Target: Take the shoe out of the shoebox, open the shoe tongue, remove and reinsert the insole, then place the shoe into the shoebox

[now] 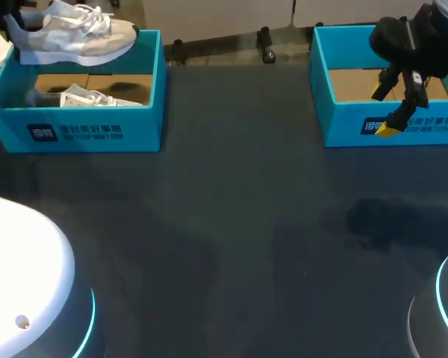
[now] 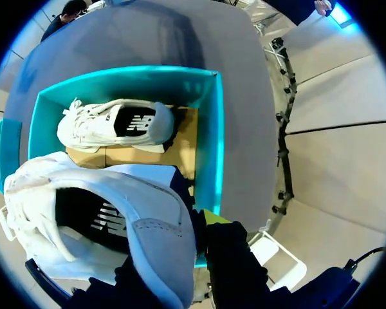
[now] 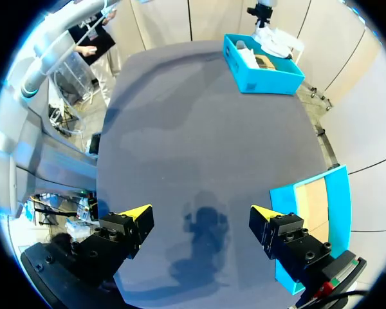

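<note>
The left gripper (image 2: 183, 254) is clamped on the heel of the lifted shoe (image 1: 75, 37). This shoe is held roughly level above the rear wall of the left shoebox (image 1: 82, 127), with its toe directed toward the table's middle. A second shoe (image 1: 86, 97) is seen lying inside that box. The right gripper (image 1: 386, 110) is pointed downward with its fingers spread wide and nothing held. One finger is located over the edge of the right shoebox (image 1: 403, 123), the other over the table (image 1: 246, 224).

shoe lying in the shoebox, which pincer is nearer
Left. The left pincer holds another shoe just above that shoe; the right pincer hangs at the other box, across the table.
</note>
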`<state>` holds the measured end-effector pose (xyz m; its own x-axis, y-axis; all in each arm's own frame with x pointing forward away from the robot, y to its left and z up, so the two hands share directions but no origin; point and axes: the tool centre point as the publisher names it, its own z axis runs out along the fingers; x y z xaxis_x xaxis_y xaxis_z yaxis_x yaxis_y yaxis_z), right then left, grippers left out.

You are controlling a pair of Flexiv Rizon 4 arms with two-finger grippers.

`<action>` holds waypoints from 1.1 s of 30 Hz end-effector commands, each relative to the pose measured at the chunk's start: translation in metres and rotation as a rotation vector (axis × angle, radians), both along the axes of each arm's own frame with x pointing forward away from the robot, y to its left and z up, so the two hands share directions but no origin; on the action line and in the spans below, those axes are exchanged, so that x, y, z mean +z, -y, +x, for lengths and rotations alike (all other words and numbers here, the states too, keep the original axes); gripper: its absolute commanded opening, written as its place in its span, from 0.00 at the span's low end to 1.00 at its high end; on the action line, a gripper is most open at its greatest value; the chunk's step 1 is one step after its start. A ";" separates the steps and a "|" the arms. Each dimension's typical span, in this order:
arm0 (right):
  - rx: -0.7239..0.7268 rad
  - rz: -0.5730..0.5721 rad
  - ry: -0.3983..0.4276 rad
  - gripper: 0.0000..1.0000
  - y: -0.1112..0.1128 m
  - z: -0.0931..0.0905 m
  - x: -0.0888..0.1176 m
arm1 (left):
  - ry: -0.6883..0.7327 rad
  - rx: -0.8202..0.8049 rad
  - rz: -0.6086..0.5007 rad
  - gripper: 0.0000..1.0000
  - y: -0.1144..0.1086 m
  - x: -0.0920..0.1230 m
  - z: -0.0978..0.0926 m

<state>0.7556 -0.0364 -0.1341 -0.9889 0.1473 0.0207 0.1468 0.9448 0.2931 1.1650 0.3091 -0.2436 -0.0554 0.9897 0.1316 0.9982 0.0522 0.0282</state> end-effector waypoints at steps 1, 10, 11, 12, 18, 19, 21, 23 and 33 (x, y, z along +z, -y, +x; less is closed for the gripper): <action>0.001 -0.003 -0.004 1.00 -0.001 0.002 0.000 | 0.006 -0.003 0.000 0.00 0.003 -0.017 0.006; 0.001 -0.003 -0.004 1.00 -0.001 0.002 0.000 | 0.017 0.004 0.006 0.00 0.012 -0.040 0.014; 0.001 -0.003 -0.004 1.00 -0.001 0.002 0.000 | 0.018 0.006 0.010 0.00 0.013 -0.042 0.014; 0.001 -0.003 -0.004 1.00 -0.001 0.002 0.000 | 0.017 0.005 0.007 0.00 0.013 -0.044 0.016; 0.001 -0.003 -0.004 1.00 -0.001 0.002 0.000 | 0.025 0.018 0.016 0.00 0.016 -0.058 0.022; 0.001 -0.003 -0.004 1.00 -0.001 0.002 0.000 | 0.024 0.018 0.020 0.00 0.017 -0.061 0.023; 0.001 -0.003 -0.004 1.00 -0.001 0.002 0.000 | 0.020 0.015 0.019 0.00 0.019 -0.066 0.025; 0.001 -0.003 -0.004 1.00 -0.001 0.002 0.000 | 0.019 0.014 0.024 0.00 0.020 -0.071 0.027; 0.001 -0.003 -0.004 1.00 -0.001 0.002 0.000 | -0.005 0.023 0.040 0.00 0.018 -0.094 0.033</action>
